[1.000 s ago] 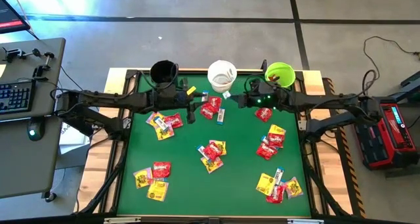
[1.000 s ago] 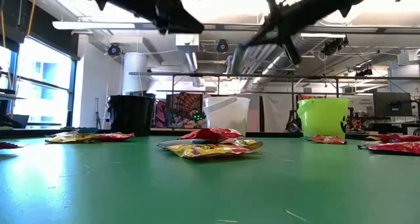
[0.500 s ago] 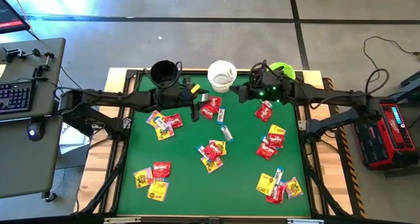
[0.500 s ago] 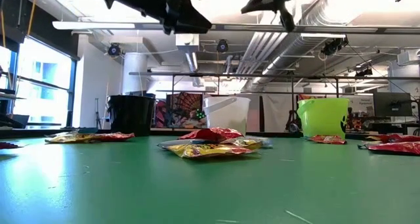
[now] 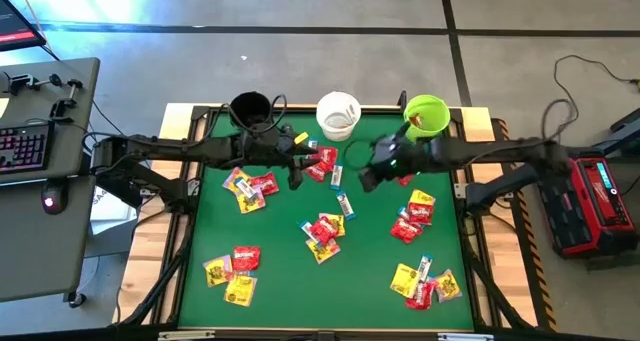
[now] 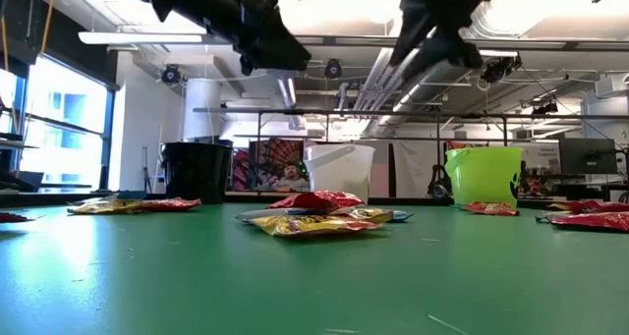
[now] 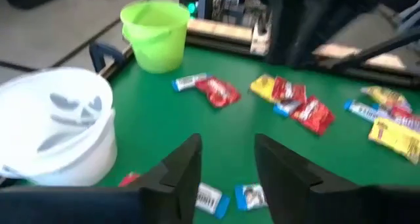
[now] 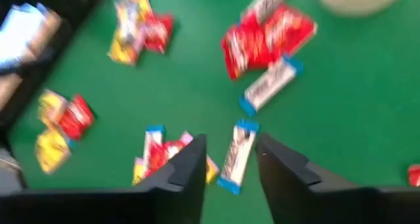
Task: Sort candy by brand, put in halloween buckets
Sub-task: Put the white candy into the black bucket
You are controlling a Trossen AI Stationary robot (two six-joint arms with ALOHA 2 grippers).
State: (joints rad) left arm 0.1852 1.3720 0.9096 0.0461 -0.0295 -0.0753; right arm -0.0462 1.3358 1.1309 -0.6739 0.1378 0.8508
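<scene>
Three halloween buckets stand along the far edge: black (image 5: 250,109), white (image 5: 338,114) and lime green (image 5: 427,112). Candy lies in loose clusters over the green mat, with red packets (image 5: 322,161) and a white-and-blue packet (image 5: 336,176) in front of the white bucket. My left gripper (image 5: 294,176) hangs open above the mat, left of those red packets. In its wrist view, nothing is between the fingers (image 7: 226,142). My right gripper (image 5: 366,181) hangs open right of them, above a white-and-blue packet (image 8: 235,157) that lies flat on the mat.
More candy lies in clusters at the mat's left (image 5: 248,191), middle (image 5: 323,233), right (image 5: 412,216) and near corners (image 5: 232,271), (image 5: 425,284). A raised black frame (image 5: 190,231) borders the mat. A side desk with a keyboard (image 5: 22,146) stands to the left.
My right gripper has swung away from the far edge beside the white bucket, toward the table's near edge and lower, and now hangs over the candy in front of that bucket.
</scene>
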